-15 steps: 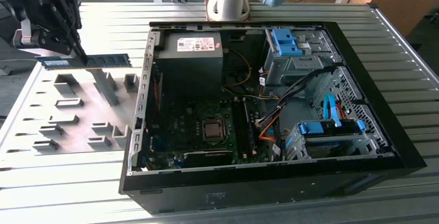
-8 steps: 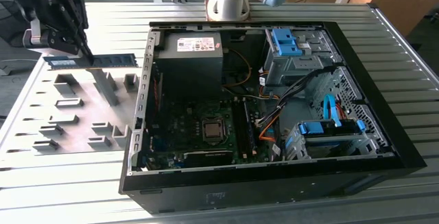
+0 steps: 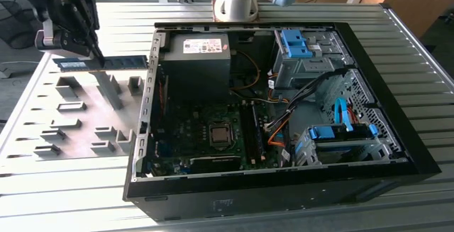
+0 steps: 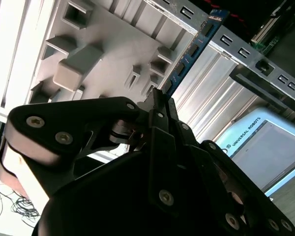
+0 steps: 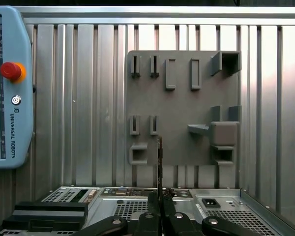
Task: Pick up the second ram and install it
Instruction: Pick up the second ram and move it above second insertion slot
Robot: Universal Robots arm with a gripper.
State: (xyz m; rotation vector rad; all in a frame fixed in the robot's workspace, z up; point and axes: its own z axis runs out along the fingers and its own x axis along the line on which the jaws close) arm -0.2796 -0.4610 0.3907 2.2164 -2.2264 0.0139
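Jaws at the exterior view's left, clamped on ram stick (image 3: pixel 106 63), held level above grey fixture plate (image 3: pixel 78 123) on tabletop (image 3: pixel 64 200). Stick's far end just beside metal wall of open computer case (image 3: pixel 151 99) further right.

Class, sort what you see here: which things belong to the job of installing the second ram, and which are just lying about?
Job in hand:
- ram, held in the gripper
- motherboard
- open case

Lying about:
- grey fixture plate
- power supply
- blue drive clips
- teach pendant
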